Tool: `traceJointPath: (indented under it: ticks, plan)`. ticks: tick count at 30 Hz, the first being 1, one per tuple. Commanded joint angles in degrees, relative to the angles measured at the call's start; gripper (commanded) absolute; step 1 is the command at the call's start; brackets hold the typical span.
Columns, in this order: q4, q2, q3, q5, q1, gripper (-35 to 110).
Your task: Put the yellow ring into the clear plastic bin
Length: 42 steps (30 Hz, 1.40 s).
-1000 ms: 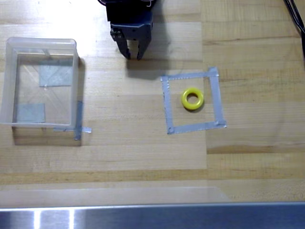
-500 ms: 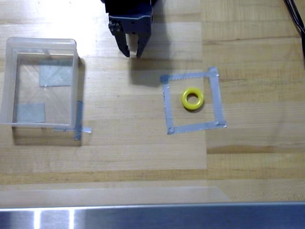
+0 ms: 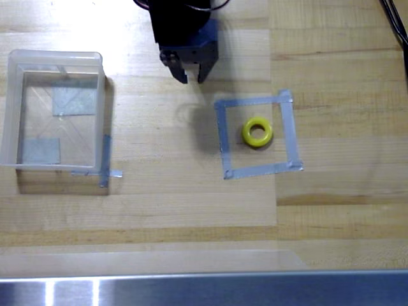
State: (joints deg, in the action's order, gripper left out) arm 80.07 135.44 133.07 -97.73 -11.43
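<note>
The yellow ring [image 3: 257, 132] lies flat on the wooden table inside a square outline of grey tape [image 3: 257, 135], right of centre in the overhead view. The clear plastic bin [image 3: 13, 108] stands at the left with nothing but grey tape patches showing through its bottom. My black gripper [image 3: 192, 80] hangs near the top centre, up and to the left of the ring, between bin and ring. Its two fingers point down the picture with a small gap between them and nothing held.
A metal strip [image 3: 204, 290] runs along the bottom edge of the table. A dark cable [image 3: 395, 22] crosses the top right corner. Bare wood lies between the bin and the tape square.
My gripper has shifted to the right, toward the tape square, and its fingers have kept the same gap. The ring and the bin have stayed where they were.
</note>
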Motion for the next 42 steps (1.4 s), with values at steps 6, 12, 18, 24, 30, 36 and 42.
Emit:
traceJointPath:
  ticks: [6, 12, 18, 24, 30, 36, 42]
  plan:
    - [-1.8, -28.4, -23.7, -12.0, -17.1, 8]
    - [-4.5, -36.8, -30.3, -14.8, -21.0, 9]
    - [-9.0, -43.2, -33.9, -14.8, -20.8, 22]
    - [-12.8, -48.1, -34.3, -14.9, -20.7, 32]
    - [-13.2, -50.2, -34.0, -14.6, -17.3, 33]
    - [-11.1, -49.7, -34.1, -14.2, -13.8, 33]
    - [-10.1, -49.3, -34.0, -14.1, -12.8, 33]
